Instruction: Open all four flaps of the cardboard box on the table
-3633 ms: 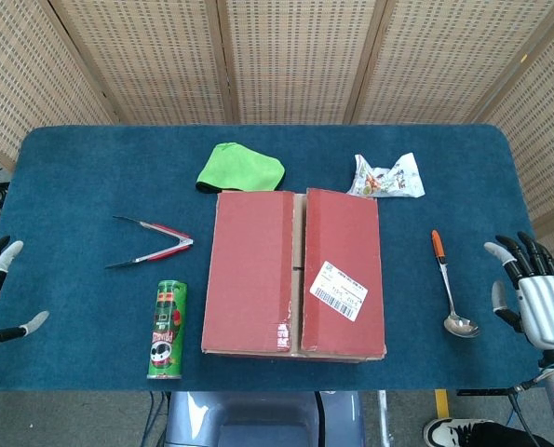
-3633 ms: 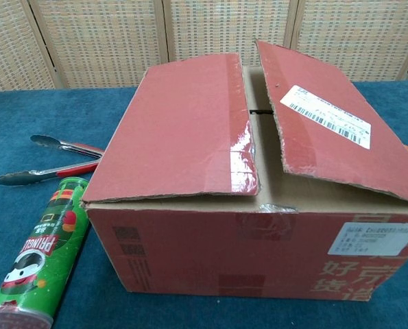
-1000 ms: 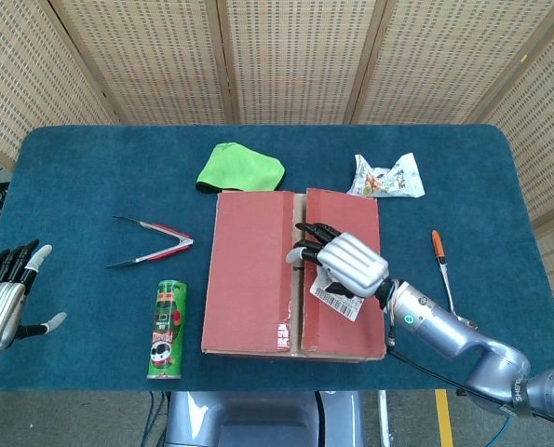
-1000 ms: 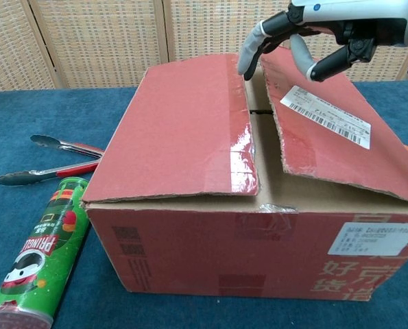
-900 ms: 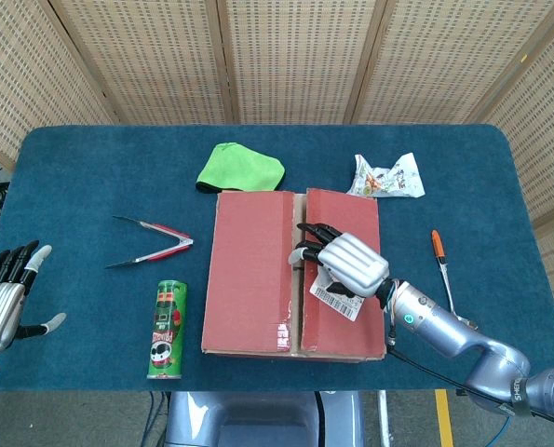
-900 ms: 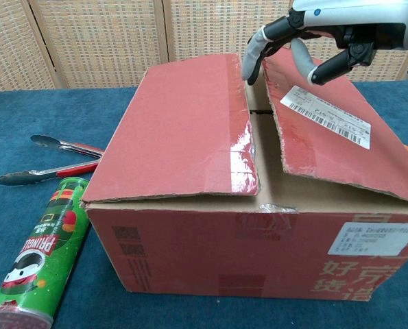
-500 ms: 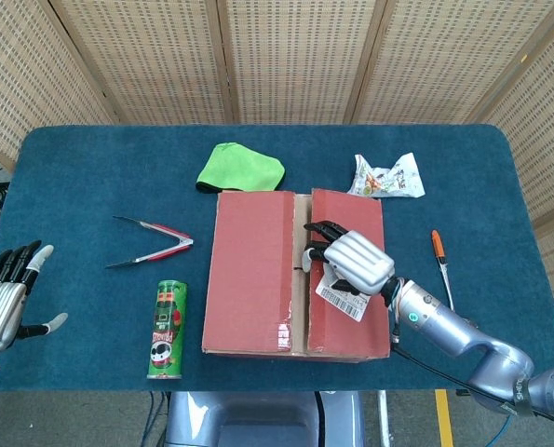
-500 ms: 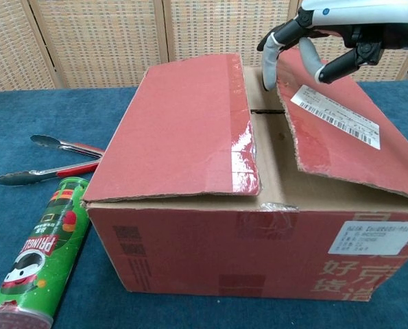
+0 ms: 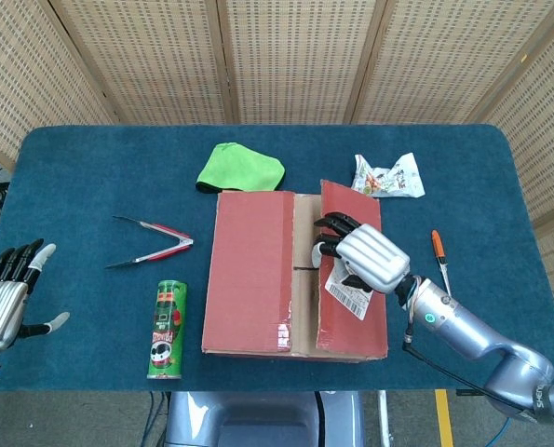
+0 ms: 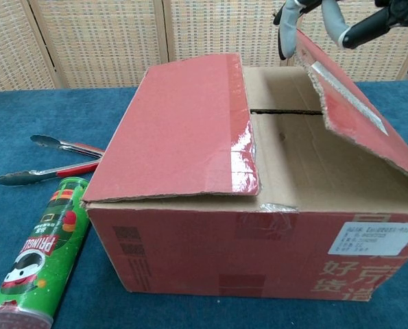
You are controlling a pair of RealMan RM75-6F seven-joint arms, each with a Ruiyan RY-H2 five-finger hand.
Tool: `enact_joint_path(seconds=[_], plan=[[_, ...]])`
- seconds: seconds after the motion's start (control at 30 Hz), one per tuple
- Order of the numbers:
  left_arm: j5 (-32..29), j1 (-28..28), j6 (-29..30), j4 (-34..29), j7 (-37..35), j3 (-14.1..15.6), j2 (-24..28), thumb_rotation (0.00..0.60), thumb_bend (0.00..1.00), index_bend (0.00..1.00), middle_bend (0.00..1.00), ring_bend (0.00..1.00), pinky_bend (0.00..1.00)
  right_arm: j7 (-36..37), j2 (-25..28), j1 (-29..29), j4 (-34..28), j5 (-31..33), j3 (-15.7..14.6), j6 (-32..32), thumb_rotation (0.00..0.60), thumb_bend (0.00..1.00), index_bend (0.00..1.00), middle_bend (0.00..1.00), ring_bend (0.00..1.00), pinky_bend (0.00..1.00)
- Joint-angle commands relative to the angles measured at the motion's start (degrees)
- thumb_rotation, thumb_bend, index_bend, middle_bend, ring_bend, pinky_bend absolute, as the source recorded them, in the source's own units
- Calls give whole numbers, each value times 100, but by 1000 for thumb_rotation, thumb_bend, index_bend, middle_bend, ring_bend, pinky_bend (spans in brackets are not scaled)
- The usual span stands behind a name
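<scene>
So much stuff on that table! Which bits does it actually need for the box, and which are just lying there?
Needed: red-brown cardboard box; its right top flap, being lifted by the right robot hand.

Lying about: green cloth, metal tongs with red handles, green Pringles can, crumpled snack packet, orange-handled metal spoon.
</scene>
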Motion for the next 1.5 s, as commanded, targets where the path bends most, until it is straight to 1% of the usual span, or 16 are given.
enact_joint_path(seconds=[0.03, 0.37, 0.67, 1.03, 1.27, 1.5], plan=[[9, -11, -5, -6, -1, -3, 10, 515, 192, 0, 0, 0, 0, -16, 234, -89, -178, -48, 25, 146, 600, 1000, 473, 512, 163, 103], [60, -36, 10, -42, 66, -5, -5, 516, 193, 0, 0, 0, 0, 9, 829, -289, -451, -52, 75, 382, 600, 1000, 473, 509, 163, 103], [74, -32, 26, -31, 52, 4, 7, 515, 193, 0, 0, 0, 0, 6, 1261, -439, -491, 46, 115, 439, 600, 1000, 473, 509, 163, 103], [73, -7, 40, -81, 42, 36, 37, 515, 193, 0, 0, 0, 0, 45, 1522, -615, -344, 155, 150, 527, 600, 1000, 473, 509, 163, 103], [106, -3, 28, -81, -6, 57, 68, 514, 193, 0, 0, 0, 0, -125, 1548, -750, -198, 226, 135, 596, 600, 1000, 473, 509, 163, 103], [156, 19, 58, -58, -45, 76, 95, 515, 193, 0, 0, 0, 0, -133, 1561, -853, -48, 314, 118, 588, 600, 1000, 473, 509, 163, 103]])
